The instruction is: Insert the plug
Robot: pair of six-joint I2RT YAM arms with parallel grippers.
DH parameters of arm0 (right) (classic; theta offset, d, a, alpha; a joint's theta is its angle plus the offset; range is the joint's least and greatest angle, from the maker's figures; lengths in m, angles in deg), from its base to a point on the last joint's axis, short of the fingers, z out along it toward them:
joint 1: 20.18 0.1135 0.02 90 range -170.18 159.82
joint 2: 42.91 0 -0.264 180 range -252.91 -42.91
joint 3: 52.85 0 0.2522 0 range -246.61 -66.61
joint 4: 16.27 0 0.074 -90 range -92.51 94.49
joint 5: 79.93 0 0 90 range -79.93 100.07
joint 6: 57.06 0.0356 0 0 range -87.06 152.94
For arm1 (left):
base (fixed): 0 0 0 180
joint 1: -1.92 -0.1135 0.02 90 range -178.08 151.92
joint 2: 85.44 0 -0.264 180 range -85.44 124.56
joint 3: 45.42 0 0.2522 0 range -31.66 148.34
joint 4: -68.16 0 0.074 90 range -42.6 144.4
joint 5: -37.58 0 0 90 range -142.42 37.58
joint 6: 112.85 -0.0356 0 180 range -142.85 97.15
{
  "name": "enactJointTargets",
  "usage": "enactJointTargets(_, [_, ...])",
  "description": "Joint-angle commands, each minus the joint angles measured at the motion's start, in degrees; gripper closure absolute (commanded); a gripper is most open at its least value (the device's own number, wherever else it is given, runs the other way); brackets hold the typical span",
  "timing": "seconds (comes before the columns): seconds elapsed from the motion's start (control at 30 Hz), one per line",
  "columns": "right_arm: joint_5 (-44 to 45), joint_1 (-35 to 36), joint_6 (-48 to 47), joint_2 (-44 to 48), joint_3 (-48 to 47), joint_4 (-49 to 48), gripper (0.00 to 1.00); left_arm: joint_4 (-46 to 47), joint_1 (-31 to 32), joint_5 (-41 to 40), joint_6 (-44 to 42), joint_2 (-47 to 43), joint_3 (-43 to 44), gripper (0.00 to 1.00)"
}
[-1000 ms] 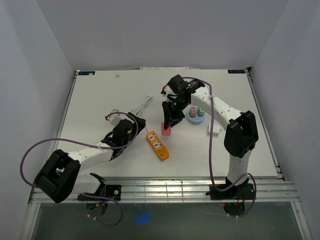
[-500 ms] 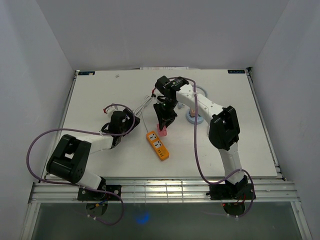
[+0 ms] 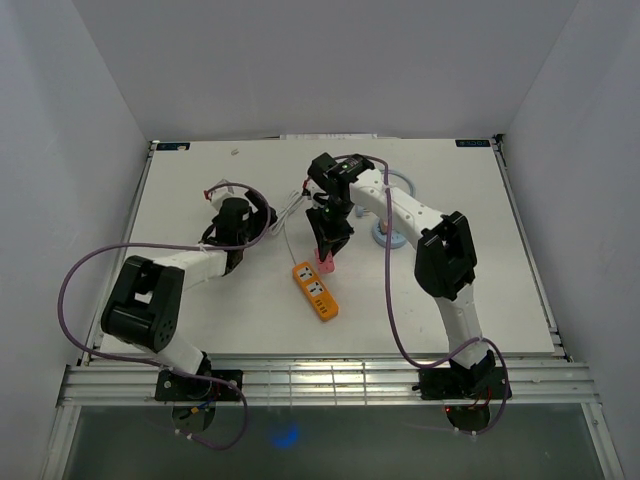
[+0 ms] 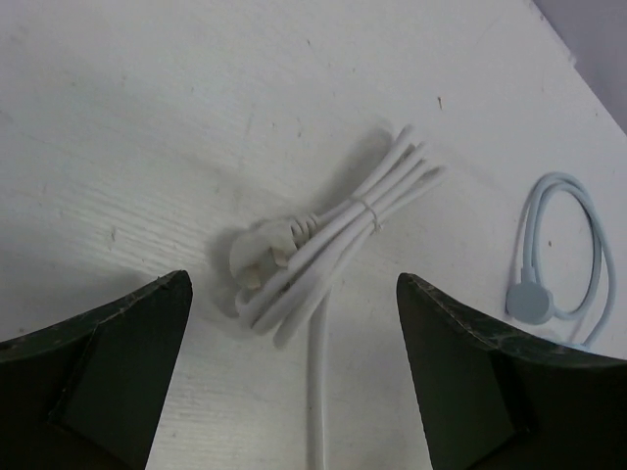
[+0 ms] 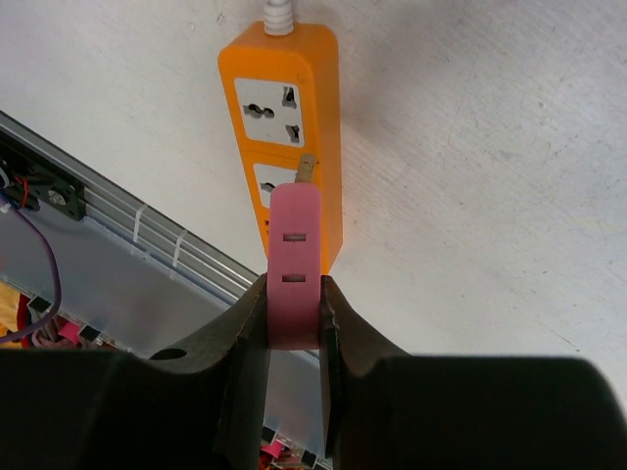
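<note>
My right gripper (image 5: 294,294) is shut on a pink plug (image 5: 294,264), which it holds by the sides. The plug's brass prong (image 5: 306,168) points at the orange power strip (image 5: 284,108), just over its middle socket. From the top view, the plug (image 3: 325,263) hangs at the far end of the strip (image 3: 316,292), under the right gripper (image 3: 327,248). The strip's white cord lies coiled in a tied bundle (image 4: 323,235) on the table. My left gripper (image 4: 294,294) stands open just short of the bundle, with one loose strand running between its dark fingers (image 4: 118,372).
A light blue cable with a round puck (image 4: 534,299) lies to the right of the bundle. A round blue holder with small adapters (image 3: 390,232) sits behind the right arm. Metal rails (image 5: 147,235) run along the table's near edge, just beyond the strip.
The right arm has held the pink plug almost still above the orange strip. The left arm has swung back and left towards the cord bundle; its jaws have stayed wide open.
</note>
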Motion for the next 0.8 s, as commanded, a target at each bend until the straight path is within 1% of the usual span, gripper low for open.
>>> enactJointTargets(0.0, [0.19,0.17,0.54,-1.69,-4.4,1.52,0.92,1.16,-3.99,3.0,-2.86,1.88,2.88,0.04])
enactJointTargets(0.1, [-0.34,0.26,0.63,-2.04,-4.84,1.61,0.92,2.84,-5.05,5.03,-4.53,5.74,5.08,0.04])
enactJointTargets(0.2, [-0.78,0.43,0.46,-2.05,-4.67,1.35,0.92,3.2,-5.14,5.91,-5.59,10.67,8.59,0.05])
enactJointTargets(0.27, [-0.87,0.61,0.37,-1.87,-4.58,1.35,0.92,3.28,-5.14,8.01,-6.03,14.34,11.31,0.05])
enactJointTargets(0.3, [-0.96,0.61,0.37,-1.7,-4.14,1.26,0.92,3.2,-5.14,9.33,-6.99,15.41,12.28,0.07])
enactJointTargets(0.33, [-1.05,0.69,0.28,-1.35,-3.88,1.09,0.92,3.2,-5.23,12.39,-7.0,16.21,12.9,0.1])
enactJointTargets(0.4, [-0.78,0.78,0.19,-0.99,-3.17,0.82,0.92,4.33,-4.79,13.56,-6.12,16.66,12.65,0.12])
enactJointTargets(0.43, [-0.43,0.78,0.19,-0.9,-3.08,0.91,0.92,5.47,-4.27,15.82,-6.21,16.48,12.03,0.12])
enactJointTargets(0.5, [-0.08,0.78,0.19,-0.9,-3.08,1.26,0.92,8.8,-3.74,17.59,-6.47,16.04,10.19,0.14])
enactJointTargets(0.6, [0.36,0.87,0.54,-0.73,-2.99,2.05,0.92,11.62,-2.07,20.59,-5.68,16.39,8.78,0.19])
enactJointTargets(0.67, [0.62,1.05,0.72,0.06,-2.29,2.32,0.92,12.6,0.04,20.68,-5.07,16.57,8.34,0.22])
enactJointTargets(0.77, [1.41,0.96,0.63,2.17,0.42,2.32,0.92,13.57,4.43,19.2,-5.41,16.66,8.16,0.23])
